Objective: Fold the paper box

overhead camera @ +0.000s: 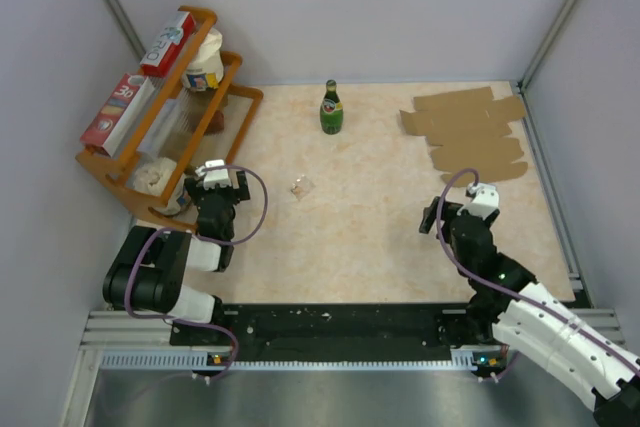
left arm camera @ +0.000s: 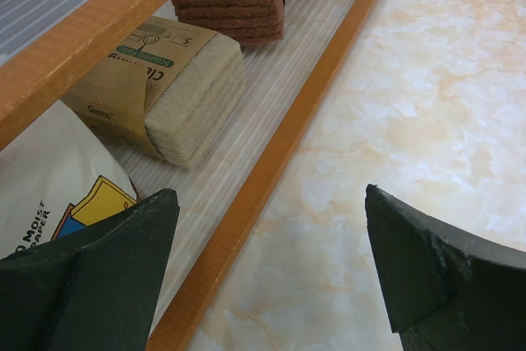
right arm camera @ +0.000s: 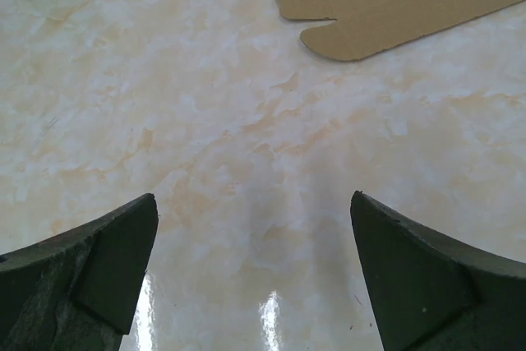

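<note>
Box [overhead camera: 470,132] lay flat ahead of my right gripper [right arm camera: 255,277], far from my left gripper [left arm camera: 271,269]; both jaws gaped apart, empty.

Pale grey walls [overhead camera: 350,7], beige marbled tabletop [overhead camera: 350,237], orange wooden rack [left arm camera: 271,162] at left

The table [overhead camera: 360,237] is viewed from high above its near edge, and closely, tilted downward, by 2 wrist cameras; the paper box [overhead camera: 468,132] is shared by top and right views.
</note>
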You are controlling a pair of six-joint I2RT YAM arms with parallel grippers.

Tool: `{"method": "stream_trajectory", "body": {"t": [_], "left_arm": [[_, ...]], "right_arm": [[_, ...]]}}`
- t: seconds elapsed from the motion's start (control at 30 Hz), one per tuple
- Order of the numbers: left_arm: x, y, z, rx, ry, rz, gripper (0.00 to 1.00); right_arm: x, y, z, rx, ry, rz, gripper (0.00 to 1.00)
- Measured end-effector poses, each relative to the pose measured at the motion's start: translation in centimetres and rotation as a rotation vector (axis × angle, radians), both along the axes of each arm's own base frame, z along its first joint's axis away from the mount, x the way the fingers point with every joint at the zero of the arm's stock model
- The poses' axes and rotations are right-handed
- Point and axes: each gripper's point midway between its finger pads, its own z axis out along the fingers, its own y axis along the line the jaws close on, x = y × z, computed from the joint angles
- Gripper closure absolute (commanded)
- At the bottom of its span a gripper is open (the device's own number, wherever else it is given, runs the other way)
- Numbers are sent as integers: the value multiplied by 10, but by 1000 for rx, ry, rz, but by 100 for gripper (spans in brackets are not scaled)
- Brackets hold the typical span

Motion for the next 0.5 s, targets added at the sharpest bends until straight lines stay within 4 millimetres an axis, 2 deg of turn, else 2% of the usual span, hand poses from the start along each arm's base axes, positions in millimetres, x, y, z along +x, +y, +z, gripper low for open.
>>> {"method": "stream_trajectory", "body": {"t": [0.3,0.5], "left_arm": [[0,0,0,0,0,0,1],[0,0,0,0,0,0,1]], "right_arm": [[-1,-4,15,27,-58,-13,1],[1,-13,12,7,-48,-72,1]]}}
